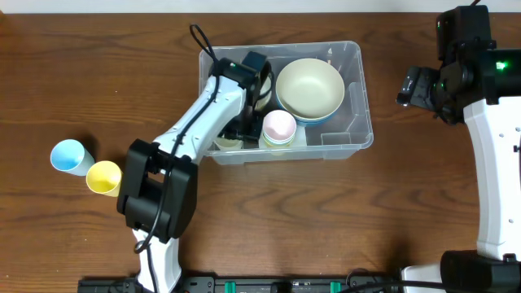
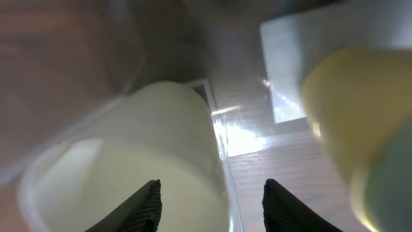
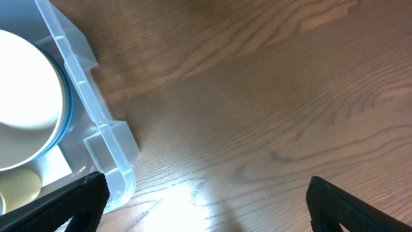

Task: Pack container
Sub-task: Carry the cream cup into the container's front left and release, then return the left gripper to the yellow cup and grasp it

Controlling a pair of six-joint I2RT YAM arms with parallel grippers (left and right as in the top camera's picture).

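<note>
The counter [image 1: 407, 203] was dark wood, seen whole from overhead. The container [image 1: 350, 98] stood on it at the far centre, long side running left to right, upright and open-topped; it was clear plastic with rounded corners and moulded ledges inside its right end.

Judgement on handling: the container appeared thin-walled and light in itself, likely to flex if pinched mid-wall, and slick on its smooth faces; with what lay in it, its contents would probably slide if it were tipped. The rolled rim at the short ends, or the stiffer moulded corner seen in the right wrist view, looked the soundest place to take hold; a grip at both ends would suit better than one.

The left arm [image 1: 195, 122] reached from the near left down into the left part of the container; the right arm [image 1: 496, 163] stood well apart at the right.

A cream bowl [image 1: 309, 88] sat in the far middle of the container, nested in a blue bowl [image 1: 313, 120]; a pink cup [image 1: 279, 124] topped a short stack just near of it; a pale cup [image 2: 129, 161] lay under the left arm's wrist. A blue cup [image 1: 67, 155] and a yellow cup [image 1: 103, 177] stood touching on the counter at the far left, outside the container.

The left claw [image 2: 212, 200] hung with its jaws parted about halfway, the pale cup's edge below and between them, nothing clamped. The right claw [image 3: 206, 200] stood at full spread over bare counter just right of the container, holding nothing.
</note>
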